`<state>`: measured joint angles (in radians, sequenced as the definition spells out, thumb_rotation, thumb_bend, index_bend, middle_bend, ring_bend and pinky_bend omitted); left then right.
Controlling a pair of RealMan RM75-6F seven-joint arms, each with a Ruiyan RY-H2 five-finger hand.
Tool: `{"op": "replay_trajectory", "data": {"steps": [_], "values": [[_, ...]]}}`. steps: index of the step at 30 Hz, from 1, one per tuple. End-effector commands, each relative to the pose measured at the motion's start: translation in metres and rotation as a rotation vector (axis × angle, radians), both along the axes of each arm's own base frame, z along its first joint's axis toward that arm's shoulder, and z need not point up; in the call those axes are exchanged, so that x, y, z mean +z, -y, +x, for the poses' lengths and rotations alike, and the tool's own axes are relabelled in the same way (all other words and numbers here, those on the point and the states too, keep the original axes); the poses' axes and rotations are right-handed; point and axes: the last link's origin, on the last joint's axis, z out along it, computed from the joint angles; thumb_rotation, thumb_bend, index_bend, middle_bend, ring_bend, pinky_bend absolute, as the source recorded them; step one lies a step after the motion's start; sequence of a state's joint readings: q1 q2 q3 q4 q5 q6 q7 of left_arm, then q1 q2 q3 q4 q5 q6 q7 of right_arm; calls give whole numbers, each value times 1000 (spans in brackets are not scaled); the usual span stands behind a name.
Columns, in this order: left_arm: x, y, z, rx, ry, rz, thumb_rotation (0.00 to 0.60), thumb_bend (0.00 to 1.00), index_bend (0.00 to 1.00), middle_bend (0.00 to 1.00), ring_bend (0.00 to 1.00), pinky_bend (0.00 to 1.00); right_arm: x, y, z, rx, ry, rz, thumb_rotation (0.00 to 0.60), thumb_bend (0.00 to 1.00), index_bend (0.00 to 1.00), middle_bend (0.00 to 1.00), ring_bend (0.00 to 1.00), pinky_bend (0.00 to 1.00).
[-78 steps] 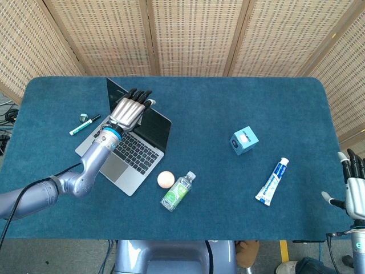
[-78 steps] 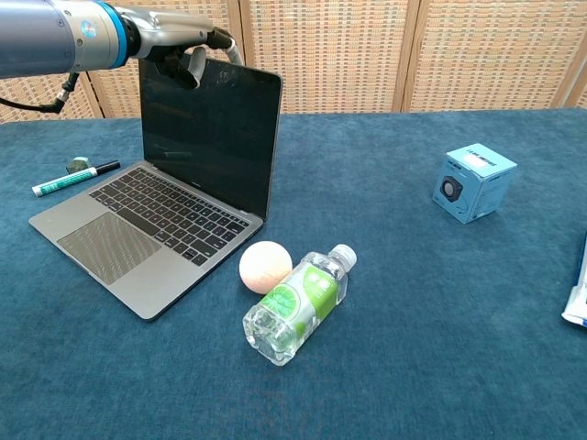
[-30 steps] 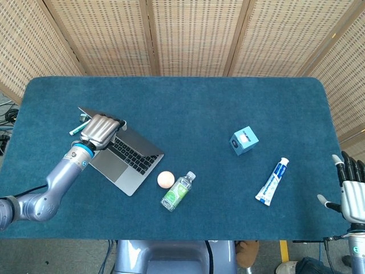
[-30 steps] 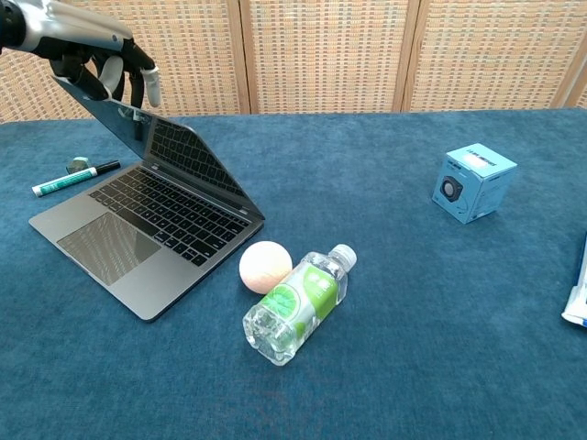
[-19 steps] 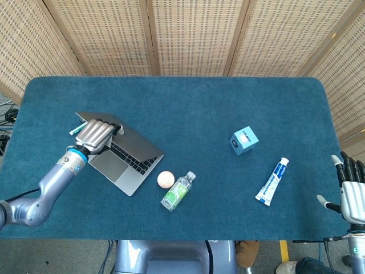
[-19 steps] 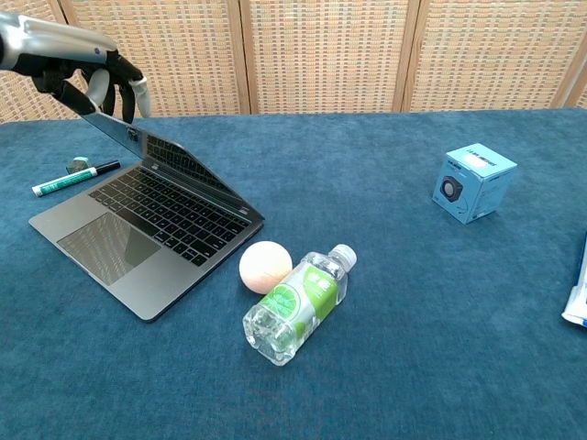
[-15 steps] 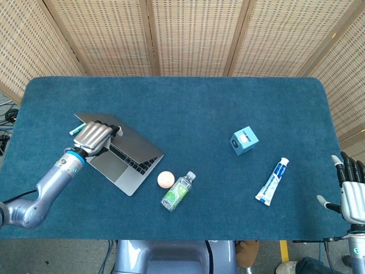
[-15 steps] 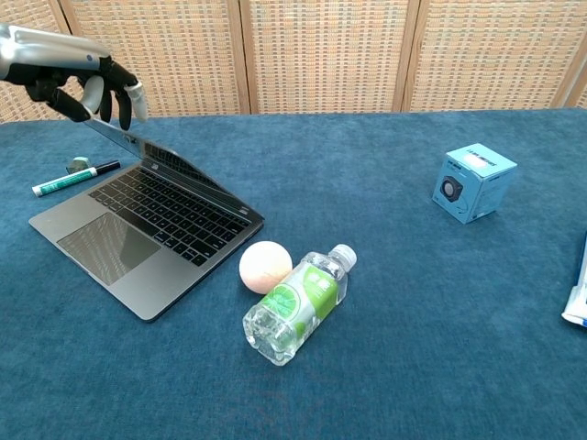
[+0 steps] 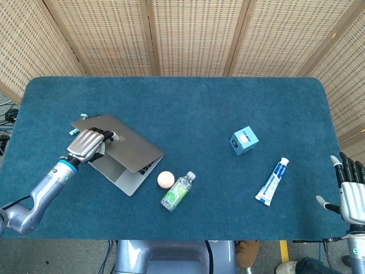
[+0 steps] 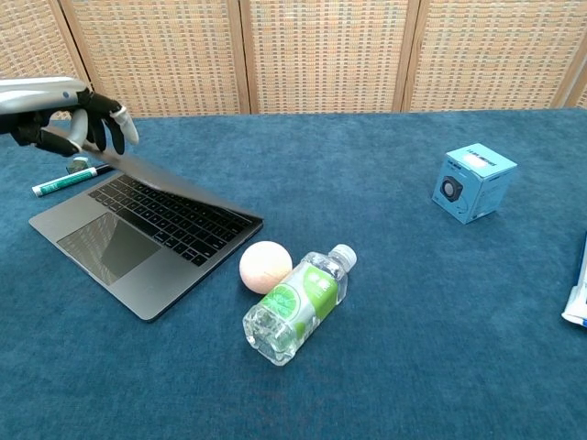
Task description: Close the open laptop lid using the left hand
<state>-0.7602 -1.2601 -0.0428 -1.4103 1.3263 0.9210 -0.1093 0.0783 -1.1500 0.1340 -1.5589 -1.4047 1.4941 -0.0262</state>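
The left robot hand (image 9: 87, 144) rests fingers-down on the laptop (image 9: 122, 149) lid's free edge, gripping nothing; the lid hangs low over the keyboard, at the worktop's (image 9: 188, 108) left.

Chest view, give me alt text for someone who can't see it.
The left robot hand presses a laptop lid nearly closed on a blue table. Beside it lie a ball, a bottle and a marker; a blue cube sits right.

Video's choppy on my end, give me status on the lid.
Left hand on the laptop lid, pressing it down. Lid low, not shut; keyboard showing. Right hand open, off the table's edge. Nothing on the keyboard.
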Motion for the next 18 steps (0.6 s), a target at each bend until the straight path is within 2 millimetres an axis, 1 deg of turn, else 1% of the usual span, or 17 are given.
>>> {"op": "replay_trajectory", "data": {"steps": [1,5,10,18], "values": [[-11,8,-11,-9,51,3,600,1000,323,386,364,296,1,0,0,-1,2,-2,600,0,0,0,0,0],[-20,14,-21,-14,98,-3,600,1000,323,386,364,296,1,0,-1,-2,4,-2,600,0,0,0,0,0],[-30,20,-38,-17,98,-31,600,1000,323,386,364,296,2,0,-1,-1,6,-2,600,0,0,0,0,0],[-32,24,-52,-6,67,-58,600,1000,323,386,365,296,3,-1,-1,-3,10,-3,600,0,0,0,0,0]]}}
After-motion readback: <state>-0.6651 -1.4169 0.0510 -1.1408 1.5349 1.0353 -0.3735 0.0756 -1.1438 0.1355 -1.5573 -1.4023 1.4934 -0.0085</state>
